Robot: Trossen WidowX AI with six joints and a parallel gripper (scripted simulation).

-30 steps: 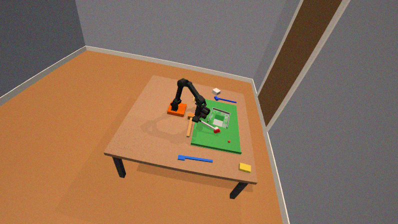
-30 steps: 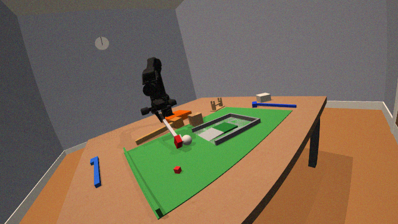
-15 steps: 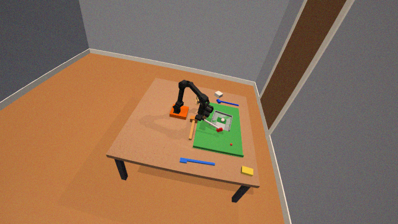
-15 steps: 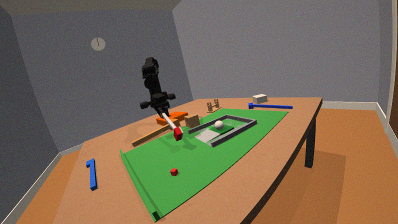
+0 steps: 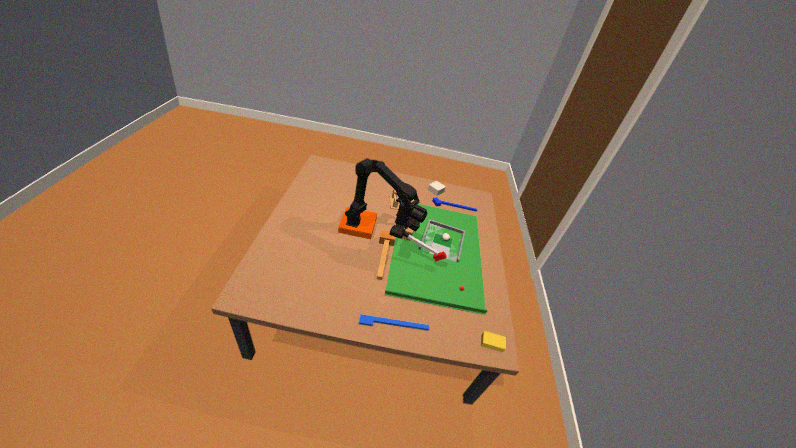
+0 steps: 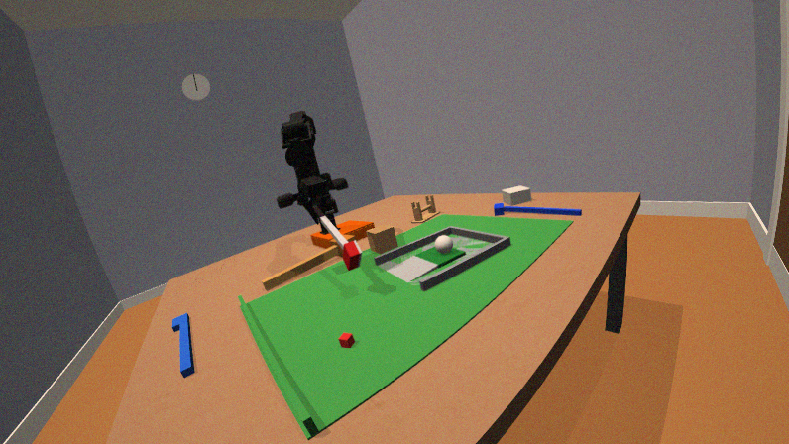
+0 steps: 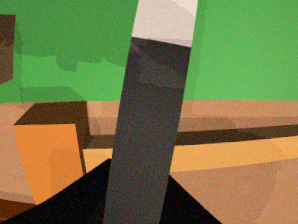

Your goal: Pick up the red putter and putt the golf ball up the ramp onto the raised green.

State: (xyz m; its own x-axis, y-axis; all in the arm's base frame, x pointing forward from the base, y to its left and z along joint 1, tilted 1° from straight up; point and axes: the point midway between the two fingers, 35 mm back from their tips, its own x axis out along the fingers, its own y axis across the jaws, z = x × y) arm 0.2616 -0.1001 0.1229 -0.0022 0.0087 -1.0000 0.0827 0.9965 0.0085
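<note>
Gripper [image 6: 321,216] — closed on the dark grip end of the red putter [image 6: 342,241], fingers nearly together around the shaft. Putter slants down from the gripper, its red head raised a little above the green mat [image 6: 386,325], just outside the open near end of the grey-walled enclosure [image 6: 469,258].

Golf ball [image 6: 443,243] — white, inside the enclosure, resting on the raised green [image 6: 441,258] at the top of the pale ramp [image 6: 410,269]; well apart from the putter head.

Small red cube [image 6: 346,340] — on the mat, toward its near end.

Wooden mallet [image 5: 383,253] — on the table [image 5: 295,278], beside the mat's edge, below the gripper.

Blue putters — one [image 5: 393,322] near the table's front edge, another [image 5: 453,204] beyond the mat's far end, next to a white block [image 5: 436,187].

Yellow block [image 5: 493,340] — at the table's front corner.

Orange base [image 5: 357,222] — carries the arm.
</note>
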